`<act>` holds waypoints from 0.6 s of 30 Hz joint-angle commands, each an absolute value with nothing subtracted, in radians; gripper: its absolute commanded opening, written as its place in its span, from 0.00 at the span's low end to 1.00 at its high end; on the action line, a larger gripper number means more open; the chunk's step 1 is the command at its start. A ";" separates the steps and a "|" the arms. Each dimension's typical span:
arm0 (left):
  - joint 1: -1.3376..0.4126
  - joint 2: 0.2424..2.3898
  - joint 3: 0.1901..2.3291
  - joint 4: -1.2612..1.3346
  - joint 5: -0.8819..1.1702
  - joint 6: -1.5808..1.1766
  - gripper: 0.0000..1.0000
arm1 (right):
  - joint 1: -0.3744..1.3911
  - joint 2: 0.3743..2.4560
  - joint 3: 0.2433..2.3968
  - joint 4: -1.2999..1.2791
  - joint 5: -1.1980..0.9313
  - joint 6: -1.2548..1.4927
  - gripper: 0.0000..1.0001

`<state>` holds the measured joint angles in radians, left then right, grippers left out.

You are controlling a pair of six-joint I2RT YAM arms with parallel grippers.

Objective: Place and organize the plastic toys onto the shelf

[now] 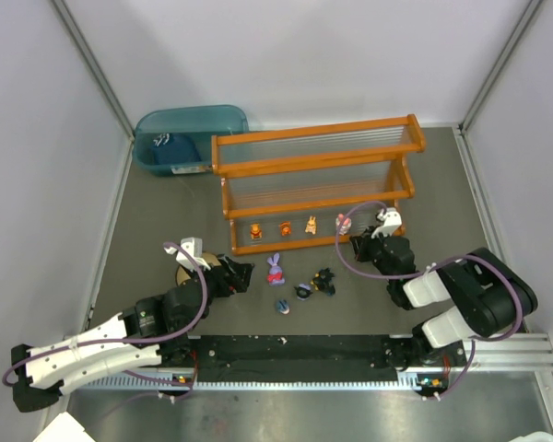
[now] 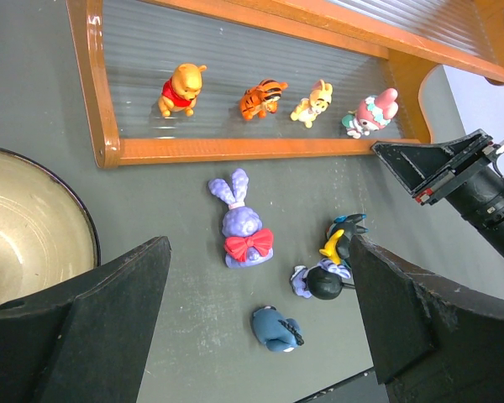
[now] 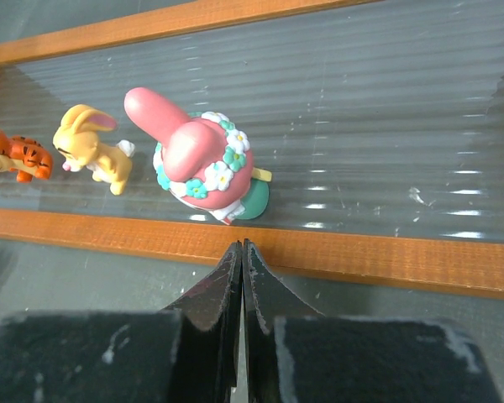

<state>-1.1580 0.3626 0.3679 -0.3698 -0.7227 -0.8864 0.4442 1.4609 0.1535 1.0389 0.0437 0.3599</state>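
The orange-framed shelf [image 2: 260, 149] holds four toys on its lower ribbed tier: a yellow bear [image 2: 181, 90], a striped tiger [image 2: 261, 96], a yellow rabbit [image 2: 312, 102] and a pink hooded figure [image 3: 206, 164], which stands just beyond the right fingers [image 3: 223, 290]. Ahead of the left fingers [image 2: 109, 311], a purple bunny [image 2: 243, 222] lies flat on the surface [image 2: 176, 218]. A black figure [image 2: 343, 238], a dark-headed figure [image 2: 319, 281] and a blue figure [image 2: 276, 328] lie nearer that pair's right finger.

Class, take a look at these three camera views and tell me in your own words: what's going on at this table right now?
Two robot arms are sorting small plastic toys onto an orange-framed shelf. Four toys stand in a row on its lower tier. The pink one is rightmost, and the right gripper, fingers shut and empty, sits just in front of it. The left gripper, fingers open, hovers beside a tan bowl. Before it on the table are the purple bunny, a black one, a black-headed one and a small blue one.
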 commanded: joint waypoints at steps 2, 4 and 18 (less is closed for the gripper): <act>-1.154 0.367 0.374 -0.357 -0.736 -0.864 0.93 | 0.425 1.485 0.184 1.131 0.018 0.353 0.00; -1.152 0.367 0.374 -0.357 -0.738 -0.864 0.93 | 0.423 1.486 0.187 1.134 0.017 0.351 0.00; -1.152 0.367 0.373 -0.359 -0.739 -0.864 0.93 | 0.410 1.522 0.210 1.152 0.003 0.345 0.00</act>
